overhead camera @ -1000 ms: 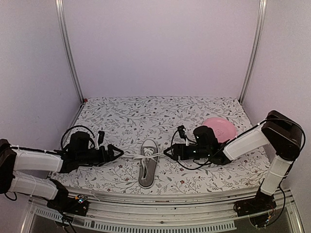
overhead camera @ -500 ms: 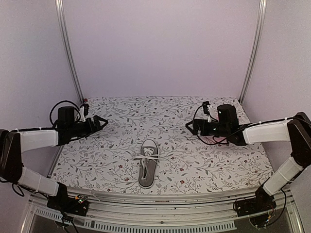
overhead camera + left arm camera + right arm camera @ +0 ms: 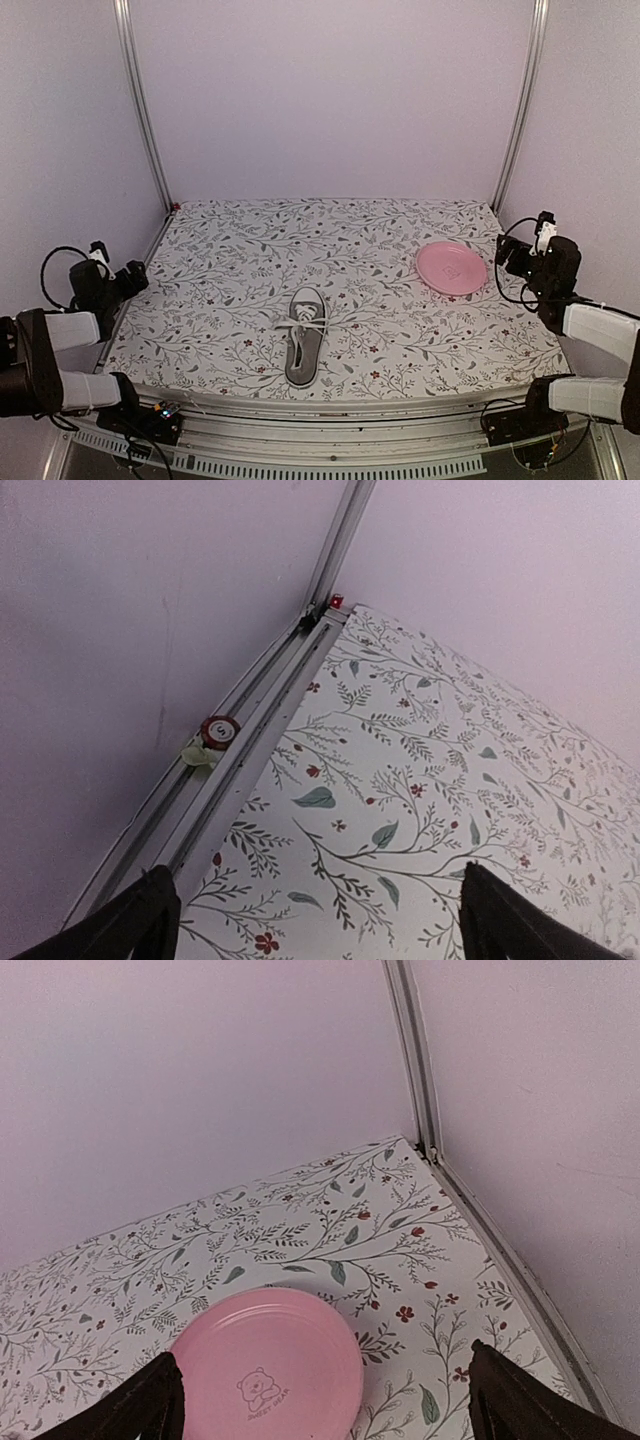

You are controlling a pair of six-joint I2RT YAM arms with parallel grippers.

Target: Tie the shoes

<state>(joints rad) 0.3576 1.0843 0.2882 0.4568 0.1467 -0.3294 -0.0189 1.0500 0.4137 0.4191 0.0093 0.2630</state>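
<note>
The grey sneaker (image 3: 305, 335) with white laces and white sole lies near the table's front middle, toe toward the back; its laces cross in a bow shape over the tongue. My left gripper (image 3: 135, 277) is pulled back at the table's left edge, open and empty; its fingertips (image 3: 150, 915) stand wide apart in the left wrist view. My right gripper (image 3: 507, 255) is pulled back at the right edge, open and empty, its fingertips (image 3: 500, 1390) wide apart. The shoe is out of both wrist views.
A pink round plate (image 3: 451, 267) lies at the right; the right wrist view (image 3: 265, 1365) shows it between the fingers, further off. A red-rimmed round disc (image 3: 219, 728) sits in the rail along the left wall. Metal frame posts (image 3: 140, 110) stand at the back corners.
Both arms have drawn back from the shoe to the table's left and right edges. The laces were let go, and the plate shows uncovered.
</note>
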